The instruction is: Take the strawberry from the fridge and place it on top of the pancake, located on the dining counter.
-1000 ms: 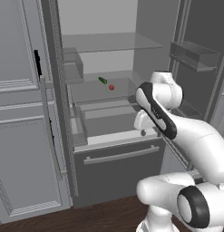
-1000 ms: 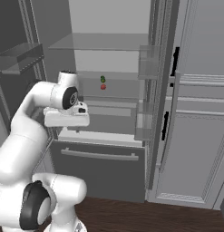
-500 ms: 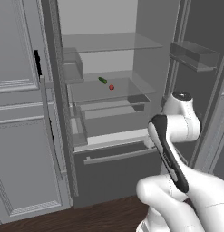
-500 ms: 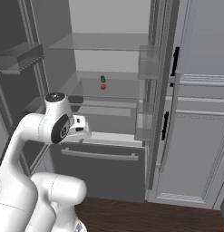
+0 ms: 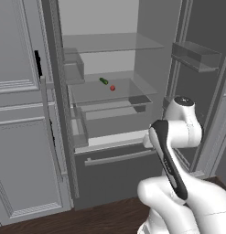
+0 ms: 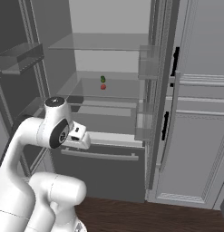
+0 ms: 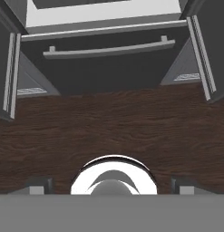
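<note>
Arm drawn back and lowered from shelf height within last second; reach not yet begun. Gripper pointed at floor, fingertips wide apart, nothing held. Strawberry left on fridge glass shelf beside green item.

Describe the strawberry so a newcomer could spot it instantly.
Look inside the open fridge, the tall dark grey unit with both doors swung wide. On its middle glass shelf lie two tiny items side by side. The strawberry is the round red one; its neighbour is dark green and elongated.
</note>
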